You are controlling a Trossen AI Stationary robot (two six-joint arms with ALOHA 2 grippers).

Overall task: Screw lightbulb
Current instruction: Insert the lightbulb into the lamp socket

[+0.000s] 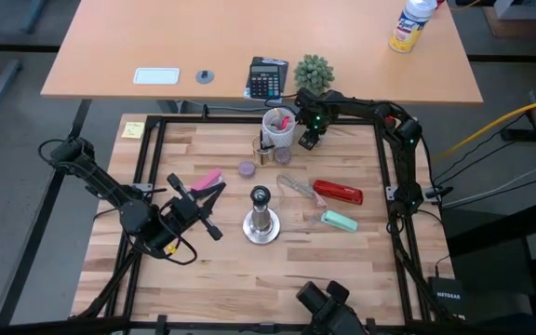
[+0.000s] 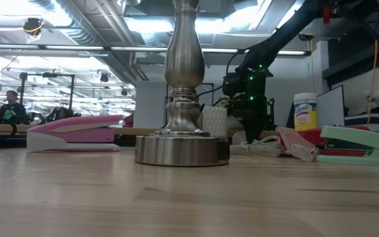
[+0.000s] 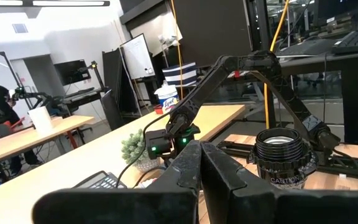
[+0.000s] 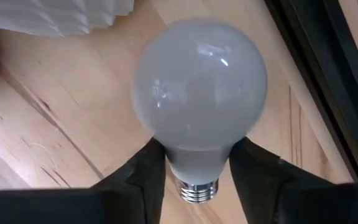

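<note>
The lightbulb [image 4: 199, 93], white and frosted with a silvery screw base [image 4: 197, 190], lies on its side on the wood near the table's far edge. My right gripper [image 1: 310, 140] stands over it, pointing down, beside a white cup [image 1: 280, 126], and hides the bulb in the high view. The silver socket stand [image 1: 261, 223] stands upright mid-table on its round base, its open socket [image 3: 281, 152] on top. My left gripper [image 3: 201, 171] is shut on nothing, held level just left of the stand [image 1: 214, 212]. My right gripper has its two fingers [image 4: 145, 171] on either side of the bulb's tapering neck [image 4: 197, 158], just above the screw base. They come from above, pointing down, and lie across the bulb. The bulb rests on the table.
A pink stapler [image 1: 207, 179] lies left of the stand, and a purple cap [image 1: 247, 168] lies behind the stand. A red stapler [image 1: 338, 193], a green stapler [image 1: 340, 221] and a clear plastic piece [image 1: 294, 186] lie to the stand's right. A black frame [image 1: 380, 186] borders the table.
</note>
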